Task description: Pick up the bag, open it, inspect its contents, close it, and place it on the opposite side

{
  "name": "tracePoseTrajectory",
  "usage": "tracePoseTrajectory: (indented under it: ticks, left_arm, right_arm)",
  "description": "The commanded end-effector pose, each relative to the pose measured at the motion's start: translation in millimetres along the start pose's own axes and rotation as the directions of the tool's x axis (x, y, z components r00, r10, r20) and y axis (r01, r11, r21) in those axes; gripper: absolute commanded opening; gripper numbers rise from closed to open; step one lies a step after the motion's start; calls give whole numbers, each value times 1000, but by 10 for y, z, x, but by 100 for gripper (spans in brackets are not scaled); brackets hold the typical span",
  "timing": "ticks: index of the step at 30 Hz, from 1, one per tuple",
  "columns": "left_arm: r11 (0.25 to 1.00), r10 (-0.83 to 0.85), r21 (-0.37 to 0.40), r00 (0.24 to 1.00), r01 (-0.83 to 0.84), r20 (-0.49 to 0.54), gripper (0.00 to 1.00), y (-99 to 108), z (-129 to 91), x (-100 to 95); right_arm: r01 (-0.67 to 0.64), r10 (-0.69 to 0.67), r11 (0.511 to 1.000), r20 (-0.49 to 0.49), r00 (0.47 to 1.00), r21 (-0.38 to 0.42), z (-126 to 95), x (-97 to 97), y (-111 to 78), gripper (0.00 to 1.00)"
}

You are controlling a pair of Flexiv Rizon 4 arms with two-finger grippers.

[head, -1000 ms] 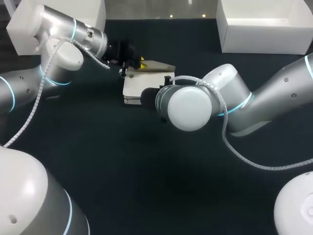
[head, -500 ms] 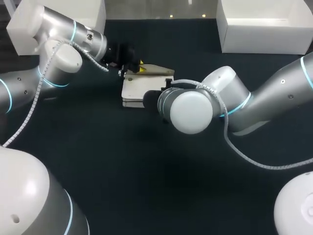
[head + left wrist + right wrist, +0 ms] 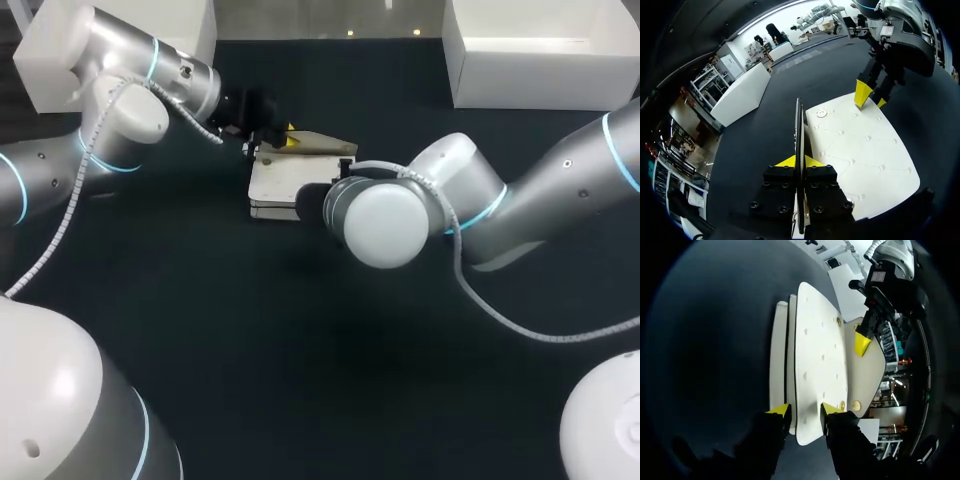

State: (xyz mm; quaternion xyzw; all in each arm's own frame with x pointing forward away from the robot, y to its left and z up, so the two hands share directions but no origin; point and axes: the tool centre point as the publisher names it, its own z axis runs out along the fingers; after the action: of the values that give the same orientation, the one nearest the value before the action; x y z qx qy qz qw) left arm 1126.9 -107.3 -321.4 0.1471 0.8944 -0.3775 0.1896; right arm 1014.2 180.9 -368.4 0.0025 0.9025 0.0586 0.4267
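- Head view: the flap [image 3: 320,146] has been lowered slightly by the left pincer [image 3: 287,138]; the bag [image 3: 275,185] lies on the table [image 3: 300,350].
- Left wrist view: the flap is clamped edge-on between the tips.
- Right wrist view: the right pincer [image 3: 804,410] is closed on the bag's edge.

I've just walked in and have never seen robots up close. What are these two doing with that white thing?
Two robot arms are working on a flat white bag lying on the dark table. The left end effector pinches the bag's flap and holds it lifted on edge, so the bag is open. The right end effector grips the opposite edge of the bag's body, steadying it. What is inside cannot be seen.
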Motion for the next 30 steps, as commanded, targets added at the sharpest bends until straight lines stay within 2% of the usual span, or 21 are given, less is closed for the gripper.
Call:
tracePoseTrajectory:
  ticks: [1,15,19,20,22,30]
  left_arm:
    - [1000,1,2,1000,-1,-6,0,20,14,-19]
    - [1000,3,2,1000,-3,-16,0,26,29,-15]
    - [1000,6,-1,1000,-6,-19,0,23,28,-12]
    - [1000,6,-1,1000,-6,-19,0,22,28,-11]
    - [1000,7,-1,1000,-7,-20,0,20,27,-10]
    - [999,27,21,999,-27,-18,0,26,22,32]
  right_arm:
    - [-4,4,1000,8,1000,1,27,2,20,31]
    - [0,-1,1000,31,1000,14,22,-24,23,30]
    - [-3,2,1000,34,999,17,38,-33,19,23]
    - [-4,3,1000,35,999,17,39,-35,19,18]
    - [-6,6,1000,39,999,16,37,-40,22,0]
    - [-10,10,1000,48,999,18,24,-40,11,0]
